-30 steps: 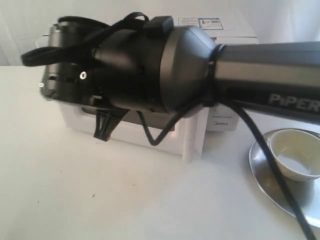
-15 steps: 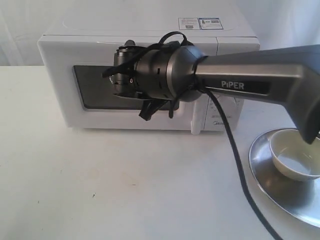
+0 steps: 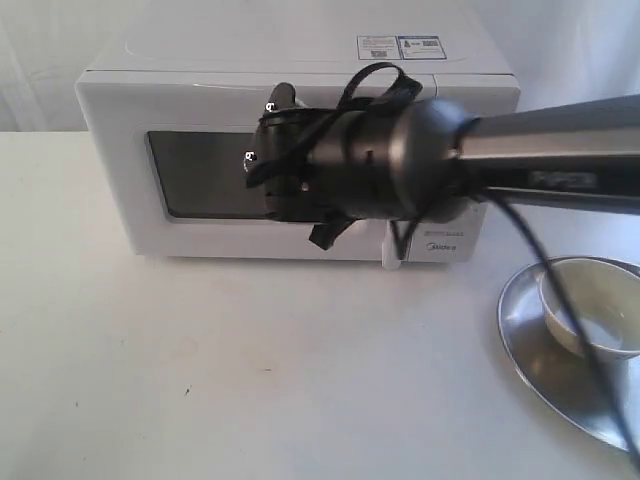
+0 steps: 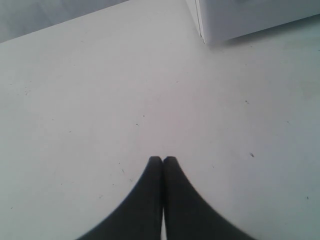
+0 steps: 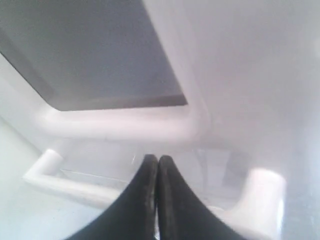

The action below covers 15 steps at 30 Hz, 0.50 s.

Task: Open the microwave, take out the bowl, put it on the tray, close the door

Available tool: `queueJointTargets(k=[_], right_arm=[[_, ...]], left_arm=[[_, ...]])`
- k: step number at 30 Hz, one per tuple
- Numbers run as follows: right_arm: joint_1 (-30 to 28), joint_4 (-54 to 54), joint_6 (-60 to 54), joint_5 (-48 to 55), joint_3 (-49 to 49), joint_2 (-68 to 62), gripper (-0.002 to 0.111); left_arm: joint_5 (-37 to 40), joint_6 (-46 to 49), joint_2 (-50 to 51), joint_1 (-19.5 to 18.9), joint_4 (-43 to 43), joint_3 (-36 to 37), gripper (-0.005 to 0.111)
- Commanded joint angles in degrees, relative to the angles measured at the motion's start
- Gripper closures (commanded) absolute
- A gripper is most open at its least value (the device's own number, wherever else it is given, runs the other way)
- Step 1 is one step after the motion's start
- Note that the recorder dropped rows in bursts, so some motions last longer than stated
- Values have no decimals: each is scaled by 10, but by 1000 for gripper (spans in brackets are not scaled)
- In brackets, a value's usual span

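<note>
Two sets of fingers, both pressed tip to tip with nothing between them. Right fingers (image 5: pixel 146 186) point at the front of the microwave (image 3: pixel 250 55), tips just beside the white bar handle (image 5: pixel 75 186) and near a corner of the dark window (image 5: pixel 90 55). This wrist view is hazy, so contact with the handle cannot be told. Door (image 3: pixel 115 200) sits flush with the microwave front, apparently shut. Right arm (image 3: pixel 560 165) crosses in front of it from the right. Left fingers (image 4: pixel 150 190) hang over bare tabletop (image 4: pixel 100 100), apart from the microwave's corner. Bowl (image 3: pixel 600 300) stands in the tray (image 3: pixel 555 385) on the tabletop, right of the microwave, well apart from the right fingers.
</note>
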<state>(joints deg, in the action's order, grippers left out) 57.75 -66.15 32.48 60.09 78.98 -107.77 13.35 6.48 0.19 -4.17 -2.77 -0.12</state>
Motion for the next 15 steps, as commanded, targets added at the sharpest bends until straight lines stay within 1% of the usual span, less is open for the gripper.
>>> queueJointTargets(k=[1,3,6,8,12,15], right_arm=[[0,-9,82,26,-119,134,108],[3,-8,126,11,-171,191,108],[23,3,154,10,-244,274,108],[31,36,176,13,-278,321,108],[34,149,189,17,-296,401,108],[34,192,189,15,-297,439,108]], left_arm=[[0,-3,-2,2,2,1,107],[0,-3,-2,2,2,1,107],[0,-3,-2,2,2,1,107],[0,-3,-2,2,2,1,107],[0,-3,-2,2,2,1,107],[0,-3,-2,2,2,1,107]])
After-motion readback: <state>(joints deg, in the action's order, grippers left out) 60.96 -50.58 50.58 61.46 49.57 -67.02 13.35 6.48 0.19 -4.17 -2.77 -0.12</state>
